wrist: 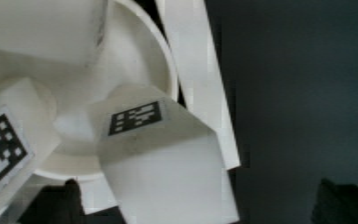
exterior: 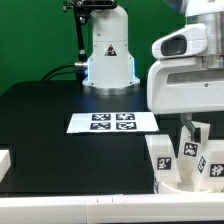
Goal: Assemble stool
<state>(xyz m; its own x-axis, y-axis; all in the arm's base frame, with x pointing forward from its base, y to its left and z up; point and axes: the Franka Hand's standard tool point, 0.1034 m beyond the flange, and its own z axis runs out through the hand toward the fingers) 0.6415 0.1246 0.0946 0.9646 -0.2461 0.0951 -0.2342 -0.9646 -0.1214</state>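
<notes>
The stool's parts sit at the exterior view's lower right. The round white seat disc [exterior: 178,184] lies on the black table, and three chunky tagged legs [exterior: 163,155] stand in it. My gripper [exterior: 190,136] hangs directly over them, fingers pointing down. In the wrist view the seat disc [wrist: 60,60] fills only the frame's left part, and one tagged leg [wrist: 155,150] runs between my dark fingertips [wrist: 51,205]. There is a gap on each side of the leg, so my gripper [wrist: 197,206] is open around it without touching. Another tagged leg [wrist: 2,135] shows at the frame's edge.
The marker board [exterior: 111,123] lies flat in the middle of the black table. The arm's white base [exterior: 108,55] stands behind it against a green backdrop. A white block edge [exterior: 4,165] shows at the exterior view's far left. The table's front edge runs just below the seat.
</notes>
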